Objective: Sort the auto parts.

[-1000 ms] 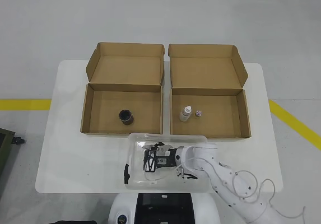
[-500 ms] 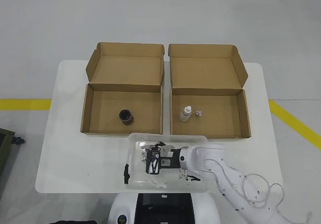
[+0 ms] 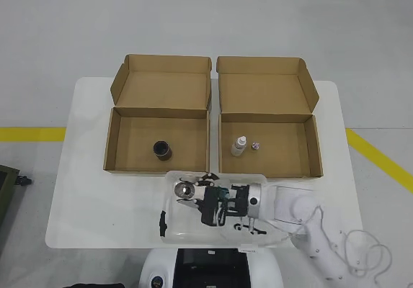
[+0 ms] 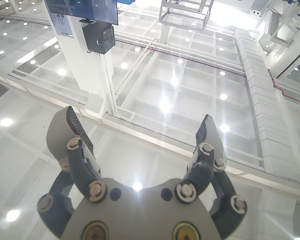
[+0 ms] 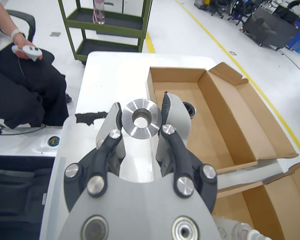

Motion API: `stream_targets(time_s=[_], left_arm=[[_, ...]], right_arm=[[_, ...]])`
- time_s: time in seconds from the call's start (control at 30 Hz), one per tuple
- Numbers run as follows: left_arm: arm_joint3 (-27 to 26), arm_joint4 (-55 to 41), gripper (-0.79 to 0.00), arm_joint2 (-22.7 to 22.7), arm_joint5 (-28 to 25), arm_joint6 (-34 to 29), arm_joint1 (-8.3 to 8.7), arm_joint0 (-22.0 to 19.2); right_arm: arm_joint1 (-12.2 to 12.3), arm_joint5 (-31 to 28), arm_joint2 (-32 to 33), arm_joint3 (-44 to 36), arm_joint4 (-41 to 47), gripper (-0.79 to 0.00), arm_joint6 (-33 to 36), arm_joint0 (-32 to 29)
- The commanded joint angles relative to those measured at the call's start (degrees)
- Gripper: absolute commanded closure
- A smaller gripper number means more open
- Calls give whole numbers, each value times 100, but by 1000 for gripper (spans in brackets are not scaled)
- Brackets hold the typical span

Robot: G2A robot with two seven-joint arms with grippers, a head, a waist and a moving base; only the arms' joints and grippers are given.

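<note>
My right gripper (image 5: 141,116) is shut on a shiny metal ring (image 5: 141,121) with a round hole through it. From above, the ring (image 3: 184,190) hangs over the left part of the clear plastic tray (image 3: 249,178), held by the right gripper (image 3: 189,193). The left cardboard box (image 3: 116,140) holds a dark round part (image 3: 162,150). In the right cardboard box (image 3: 314,147) lie a small white bottle (image 3: 238,145) and a tiny pale part (image 3: 255,145). My left gripper (image 4: 137,131) stands open, pointing up at the ceiling with nothing between its fingers.
Both boxes stand side by side at the back of the white table (image 3: 83,194), lids folded back. A black part (image 3: 163,223) sits at the tray's left edge. A green shelf cart (image 5: 107,18) stands beyond the table.
The right gripper has lifted out of the tray and turned, now showing the metal ring held in it. The arm has moved mostly upward.
</note>
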Motion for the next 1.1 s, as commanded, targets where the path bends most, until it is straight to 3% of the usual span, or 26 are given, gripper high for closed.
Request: stream_targets(time_s=[0.0, 0.43, 1.07], left_arm=[[0, 0, -785, 0, 0, 0, 0, 0], [0, 0, -785, 0, 0, 0, 0, 0], [0, 0, -785, 0, 0, 0, 0, 0]], right_arm=[[9, 28, 86, -115, 153, 0, -40, 13], [43, 360, 569, -957, 789, 0, -405, 223], [39, 875, 960, -1169, 1099, 0, -961, 613]])
